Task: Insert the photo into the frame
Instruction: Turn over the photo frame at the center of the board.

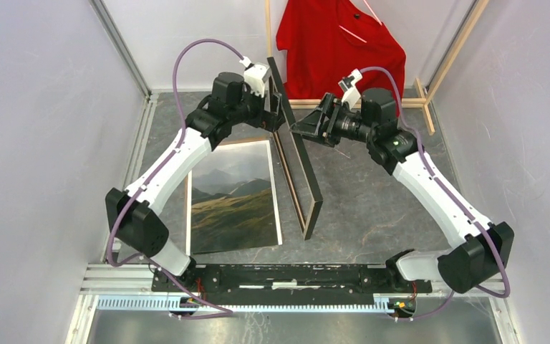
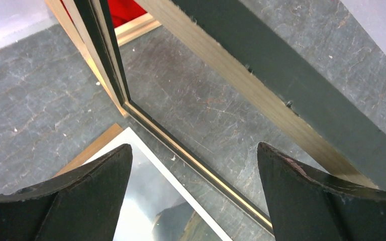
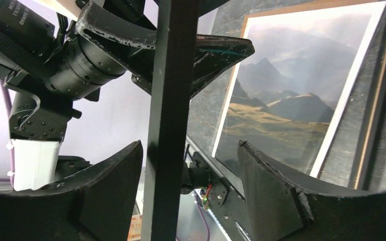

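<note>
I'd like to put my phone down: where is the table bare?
Bare table lies between the standing frame and the right arm. Left of the frame lies the photo; the left hand and right hand crowd its far end.

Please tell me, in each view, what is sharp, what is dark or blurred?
Top external view: even light, all sharp, no strong glare on the photo. Left wrist view: the left gripper has dark jaws, nearly without detail; the frame is sharp. Right wrist view: the frame's near black rail is soft and dark; the photo looks slightly hazy.

Lab cell: white walls (image 1: 36,107), aluminium rail (image 1: 258,304)
</note>
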Robot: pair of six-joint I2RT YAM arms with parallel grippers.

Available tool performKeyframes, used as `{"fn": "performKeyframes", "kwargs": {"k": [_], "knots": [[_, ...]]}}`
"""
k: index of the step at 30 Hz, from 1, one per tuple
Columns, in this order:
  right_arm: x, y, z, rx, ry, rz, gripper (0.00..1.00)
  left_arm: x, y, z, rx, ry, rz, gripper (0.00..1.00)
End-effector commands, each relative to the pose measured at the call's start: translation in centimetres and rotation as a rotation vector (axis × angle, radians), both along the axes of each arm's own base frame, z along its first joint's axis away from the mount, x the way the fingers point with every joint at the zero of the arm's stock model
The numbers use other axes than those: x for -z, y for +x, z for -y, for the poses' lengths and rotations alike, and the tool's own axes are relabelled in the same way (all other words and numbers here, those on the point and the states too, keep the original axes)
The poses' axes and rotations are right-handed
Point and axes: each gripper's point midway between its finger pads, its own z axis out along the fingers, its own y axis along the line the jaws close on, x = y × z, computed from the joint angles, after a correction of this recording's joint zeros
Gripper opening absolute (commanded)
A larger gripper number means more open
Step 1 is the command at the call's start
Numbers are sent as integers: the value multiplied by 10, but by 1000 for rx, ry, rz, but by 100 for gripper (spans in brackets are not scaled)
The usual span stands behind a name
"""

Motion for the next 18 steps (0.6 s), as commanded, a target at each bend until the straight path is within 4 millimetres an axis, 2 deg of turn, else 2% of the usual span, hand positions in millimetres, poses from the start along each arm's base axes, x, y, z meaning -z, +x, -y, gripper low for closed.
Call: {"fn": "performKeyframes", "kwargs": {"k": [1, 7, 9, 11, 14, 18], "knots": [[-11, 8, 8, -11, -102, 87, 76, -36, 13, 13, 18, 9, 123, 100], [-8, 12, 15, 0, -167, 117, 77, -31, 17, 23, 34, 20, 109, 100], [-7, 17, 21, 15, -220, 137, 74, -26, 17, 24, 31, 30, 99, 100], [-7, 22, 29, 41, -289, 163, 69, -22, 18, 20, 17, 46, 91, 100], [-8, 29, 50, 109, -415, 207, 55, -15, 15, 10, -13, 81, 80, 100], [5, 32, 81, 190, -577, 234, 38, -1, 3, -7, -33, 127, 72, 100]]}}
